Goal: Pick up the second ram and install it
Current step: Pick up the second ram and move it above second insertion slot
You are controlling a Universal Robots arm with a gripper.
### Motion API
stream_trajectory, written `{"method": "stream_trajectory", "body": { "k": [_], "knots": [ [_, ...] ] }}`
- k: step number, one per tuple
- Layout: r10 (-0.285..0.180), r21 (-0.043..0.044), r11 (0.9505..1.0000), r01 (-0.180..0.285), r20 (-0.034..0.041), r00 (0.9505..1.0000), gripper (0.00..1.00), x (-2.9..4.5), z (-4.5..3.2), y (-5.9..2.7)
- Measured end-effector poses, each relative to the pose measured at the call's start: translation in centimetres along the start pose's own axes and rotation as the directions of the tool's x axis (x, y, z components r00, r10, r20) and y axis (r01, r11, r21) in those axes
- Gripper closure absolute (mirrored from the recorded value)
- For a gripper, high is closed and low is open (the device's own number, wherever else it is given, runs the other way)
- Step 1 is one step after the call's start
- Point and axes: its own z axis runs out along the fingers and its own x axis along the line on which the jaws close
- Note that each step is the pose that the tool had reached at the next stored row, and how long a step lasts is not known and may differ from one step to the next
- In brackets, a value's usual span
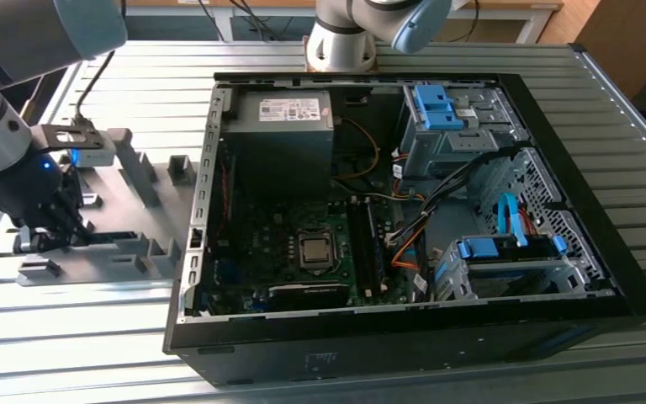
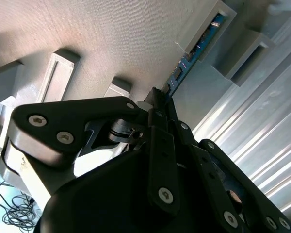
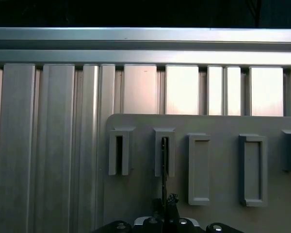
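Grey fixture at the exterior view's left stands the second ram on edge so the gripper clamps it.

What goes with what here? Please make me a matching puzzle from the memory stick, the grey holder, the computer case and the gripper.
1 memory stick
2 holder
3 computer case
4 gripper

a black, lying open
b on edge in a slot
c grey, beside the case
d low over the holder

Pairs: 1-b, 2-c, 3-a, 4-d
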Motion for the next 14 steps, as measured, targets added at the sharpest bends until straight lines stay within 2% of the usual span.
{"method": "stream_trajectory", "body": {
  "k": [2, 4, 14],
  "knots": [
    [0.0, 0.0001, 1.0, 0.0, 0.0, 1.0, 0.86, 0.0, -0.03, 0.0],
    [0.0, -0.0001, 1.0, 0.0, -0.0001, 1.0, 0.86, 0.0, -0.46, 0.0],
    [0.0, 0.0001, 1.0, 0.0, 0.0, 1.0, 0.86, -0.01, -0.69, 0.0]
  ]
}}
